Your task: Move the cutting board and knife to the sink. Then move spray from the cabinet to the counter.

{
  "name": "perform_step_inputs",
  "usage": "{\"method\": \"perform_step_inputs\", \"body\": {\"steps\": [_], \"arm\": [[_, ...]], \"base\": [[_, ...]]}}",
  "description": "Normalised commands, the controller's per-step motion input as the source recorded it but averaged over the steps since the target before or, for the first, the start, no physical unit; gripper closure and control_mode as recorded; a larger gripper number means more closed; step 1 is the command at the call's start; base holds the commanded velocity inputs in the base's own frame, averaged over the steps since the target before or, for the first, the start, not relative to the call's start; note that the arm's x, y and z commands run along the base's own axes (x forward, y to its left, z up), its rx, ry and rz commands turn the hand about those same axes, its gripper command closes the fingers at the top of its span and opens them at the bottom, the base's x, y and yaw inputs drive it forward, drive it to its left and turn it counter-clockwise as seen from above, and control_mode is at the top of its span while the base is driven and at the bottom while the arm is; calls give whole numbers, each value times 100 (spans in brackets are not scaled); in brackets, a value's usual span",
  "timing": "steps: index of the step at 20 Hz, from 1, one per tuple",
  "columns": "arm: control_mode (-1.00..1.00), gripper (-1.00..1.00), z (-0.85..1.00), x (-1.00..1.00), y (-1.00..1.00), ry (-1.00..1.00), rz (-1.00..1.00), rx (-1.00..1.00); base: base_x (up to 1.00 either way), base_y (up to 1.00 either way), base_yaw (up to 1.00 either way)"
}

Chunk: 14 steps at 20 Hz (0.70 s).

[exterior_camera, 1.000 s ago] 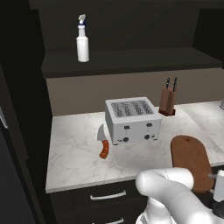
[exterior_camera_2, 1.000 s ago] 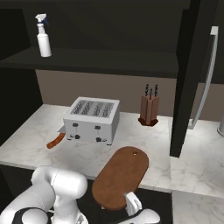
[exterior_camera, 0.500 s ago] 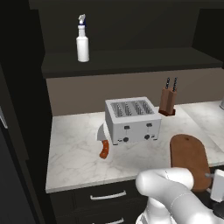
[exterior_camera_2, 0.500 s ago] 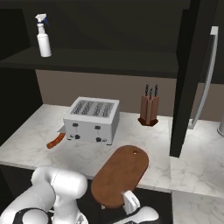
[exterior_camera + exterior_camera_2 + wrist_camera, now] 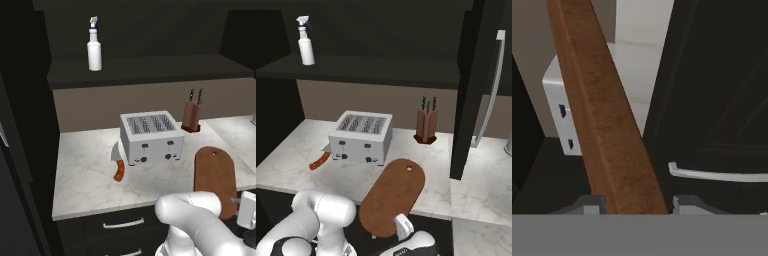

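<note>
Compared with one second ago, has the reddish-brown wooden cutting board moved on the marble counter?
Yes. The cutting board lies closer to the toaster.

You have two base cameras behind the arm, both looking forward and down over the counter (image 5: 90, 175). In the left one the toaster (image 5: 151, 136) sits at frame centre and the cutting board (image 5: 216, 177) at lower right; the right one sees the same toaster (image 5: 361, 136) left of centre, the board (image 5: 393, 195) lower centre. Both share the spray (image 5: 94, 47) at upper left. Your hand camera looks very closely along the board's edge (image 5: 607, 120), a drawer handle (image 5: 717, 174) at lower right.
</note>
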Motion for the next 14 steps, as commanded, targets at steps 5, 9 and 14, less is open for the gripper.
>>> {"method": "perform_step_inputs", "body": {"steps": [5, 9, 14], "arm": [[-100, 100, 6, 9, 0, 0, 0, 0], [-100, 100, 11, 5, 0, 0, 0, 0], [-100, 100, 21, -1, 0, 0, 0, 2]], "base": [[0, 0, 0], [0, 0, 0], [0, 0, 0]]}}
